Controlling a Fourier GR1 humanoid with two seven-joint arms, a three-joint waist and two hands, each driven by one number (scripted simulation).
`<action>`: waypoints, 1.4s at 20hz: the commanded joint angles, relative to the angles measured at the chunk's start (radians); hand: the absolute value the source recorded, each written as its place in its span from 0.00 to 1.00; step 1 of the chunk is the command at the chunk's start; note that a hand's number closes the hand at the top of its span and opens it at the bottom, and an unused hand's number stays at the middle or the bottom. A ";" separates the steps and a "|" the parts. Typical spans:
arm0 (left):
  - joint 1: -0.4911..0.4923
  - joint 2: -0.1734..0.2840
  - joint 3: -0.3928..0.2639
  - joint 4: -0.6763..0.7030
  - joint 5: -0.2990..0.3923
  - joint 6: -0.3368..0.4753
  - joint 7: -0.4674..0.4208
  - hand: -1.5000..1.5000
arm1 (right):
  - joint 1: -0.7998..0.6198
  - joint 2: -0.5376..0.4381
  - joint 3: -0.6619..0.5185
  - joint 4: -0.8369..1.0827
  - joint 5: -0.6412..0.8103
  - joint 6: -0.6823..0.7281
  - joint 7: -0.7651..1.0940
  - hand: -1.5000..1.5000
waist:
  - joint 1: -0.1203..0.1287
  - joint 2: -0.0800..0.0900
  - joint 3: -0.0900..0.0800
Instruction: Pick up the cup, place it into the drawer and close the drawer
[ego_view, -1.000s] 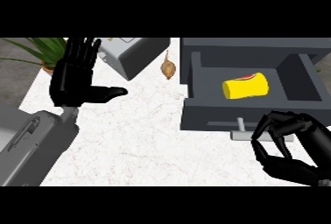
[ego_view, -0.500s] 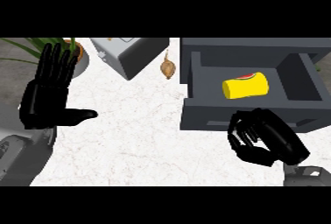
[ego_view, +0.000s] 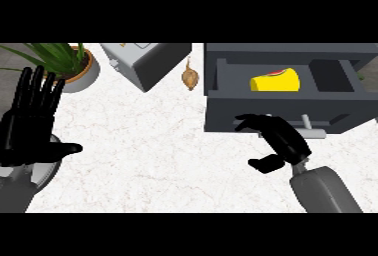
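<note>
A yellow cup (ego_view: 277, 81) with a red mark on its side lies on its side inside the open dark grey drawer (ego_view: 229, 112) at the upper right. My right hand (ego_view: 280, 142) hangs just in front of the drawer's front panel, in front of the left part of the grey handle (ego_view: 311, 131), its fingers curled and holding nothing. At the left edge my left hand (ego_view: 31, 130) rests open, fingers straight up and thumb out to the right.
A grey box-shaped appliance (ego_view: 144, 62) stands at the back centre, with a small brown object (ego_view: 190, 77) beside it. A potted plant (ego_view: 70, 65) sits at the back left. The counter's top is white marble.
My right hand has moved left and up to the drawer's front panel. My left hand has drifted left and down toward the view's edge. The cup has stayed in the drawer.
</note>
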 joint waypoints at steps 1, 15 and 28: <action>0.091 0.019 0.056 -0.050 0.022 -0.076 0.021 0.00 | -0.135 0.021 -0.037 0.163 0.023 0.027 0.009 0.00 | 0.003 -0.001 0.000; 0.052 -0.034 0.143 0.064 -0.037 -0.182 0.025 0.00 | -0.554 0.023 -0.231 0.879 0.008 -0.063 -0.260 0.00 | 0.008 0.006 0.001; 0.039 -0.050 0.117 0.042 -0.075 -0.203 0.022 0.00 | -0.725 -0.092 -0.307 1.128 0.005 -0.079 -0.359 0.00 | 0.066 0.033 0.003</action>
